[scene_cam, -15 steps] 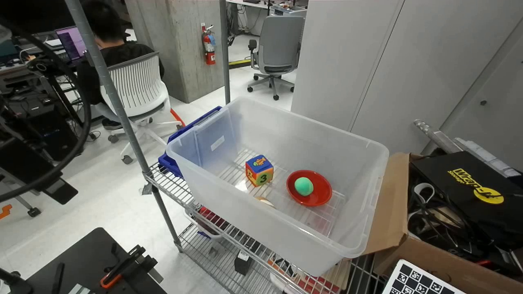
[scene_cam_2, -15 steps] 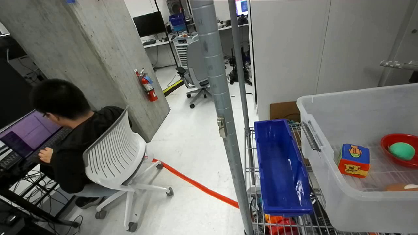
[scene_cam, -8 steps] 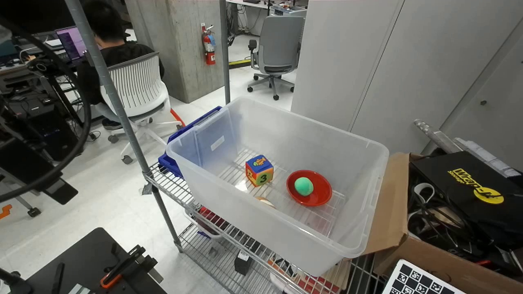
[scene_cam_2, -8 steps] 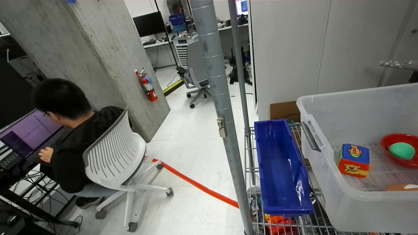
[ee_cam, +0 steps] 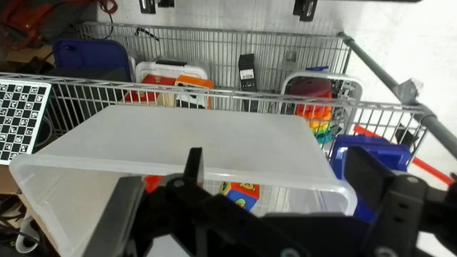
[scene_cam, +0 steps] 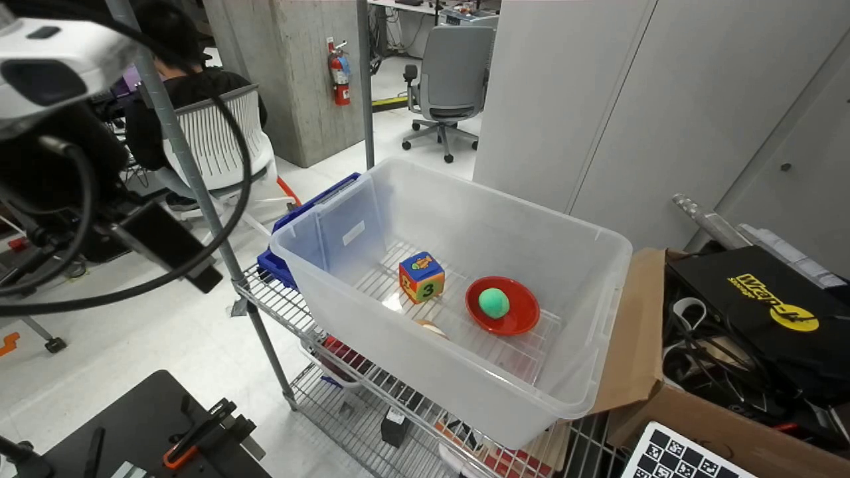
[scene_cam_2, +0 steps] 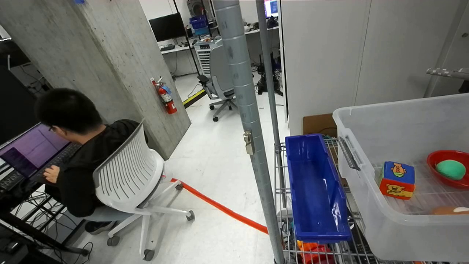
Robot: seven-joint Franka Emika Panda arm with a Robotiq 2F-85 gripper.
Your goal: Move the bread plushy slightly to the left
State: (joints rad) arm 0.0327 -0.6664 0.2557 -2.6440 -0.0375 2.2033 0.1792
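The bread plushy (scene_cam: 431, 327) is small, tan-brown with white, and lies on the floor of the clear plastic bin (scene_cam: 458, 378). The bin wall partly covers it in both exterior views; it also shows at the right edge of an exterior view (scene_cam_2: 446, 210). In the wrist view the plushy is hidden. My gripper (ee_cam: 276, 157) is open and empty, its fingers wide apart, above and outside the bin's near wall. In an exterior view the arm (scene_cam: 60, 73) is at the left, apart from the bin. No arm shows in the remaining exterior view.
A multicoloured cube (scene_cam: 422, 277) and a red bowl (scene_cam: 524, 315) with a green ball (scene_cam: 493, 303) are in the bin. The bin has high walls. A blue tray (scene_cam_2: 317, 190) and a shelf post (scene_cam_2: 243, 91) stand beside it. A cardboard box (scene_cam: 637, 325) stands at the other end.
In an exterior view the white arm and gripper have come in at the upper left and moved right, towards the bin. The plushy, cube and bowl have not moved.
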